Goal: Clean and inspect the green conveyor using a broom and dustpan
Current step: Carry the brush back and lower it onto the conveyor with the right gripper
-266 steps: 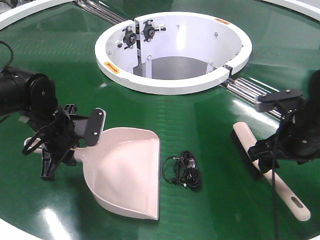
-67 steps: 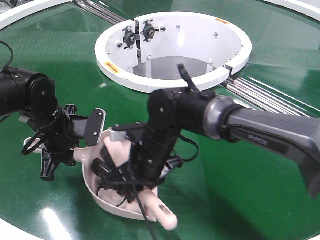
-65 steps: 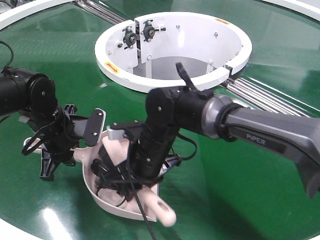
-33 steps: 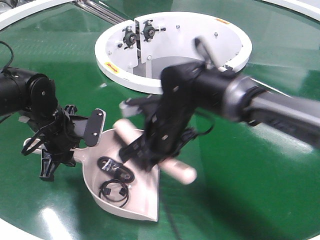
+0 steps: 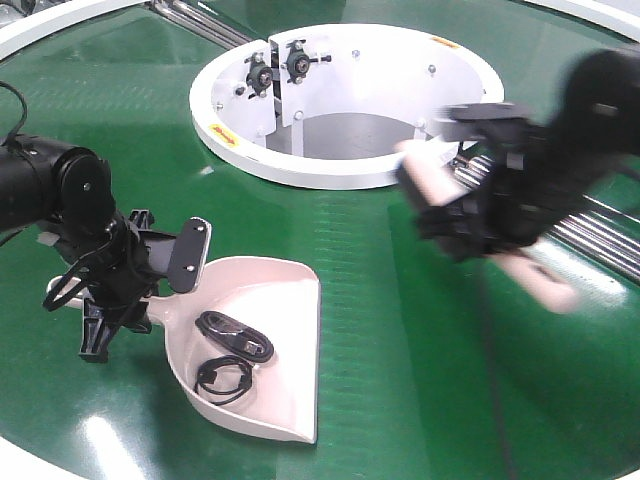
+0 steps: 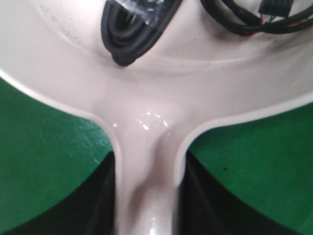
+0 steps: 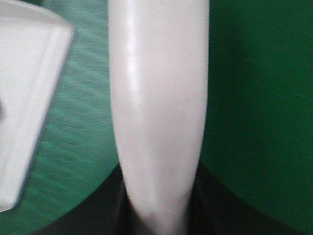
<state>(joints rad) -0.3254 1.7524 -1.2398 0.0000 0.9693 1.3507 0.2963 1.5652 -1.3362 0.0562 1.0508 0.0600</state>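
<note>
The pale pink dustpan (image 5: 262,310) lies on the green conveyor (image 5: 400,390), mouth towards the front right. Two black cable coils (image 5: 232,350) lie inside it (image 6: 134,29). My left gripper (image 5: 143,298) is shut on the dustpan's handle (image 6: 146,161), black fingers on either side (image 6: 146,196). To the right, my right gripper (image 5: 497,232) is shut on the broom (image 5: 432,185), held blurred above the belt beside the white ring (image 5: 340,168). In the right wrist view the broom's smooth back (image 7: 159,98) fills the middle, gripped at the bottom (image 7: 159,200). Its bristles are hidden.
The white ring-shaped opening sits at the back centre, with steel rollers (image 5: 595,228) running off to its right and the white outer rim (image 5: 50,25) at the back left. A blurred white edge (image 7: 24,107) shows left in the right wrist view.
The right arm pushed the black cables into the dustpan with the broom, then swung up and away to the right, still holding it. The left arm and the dustpan have stayed put.
</note>
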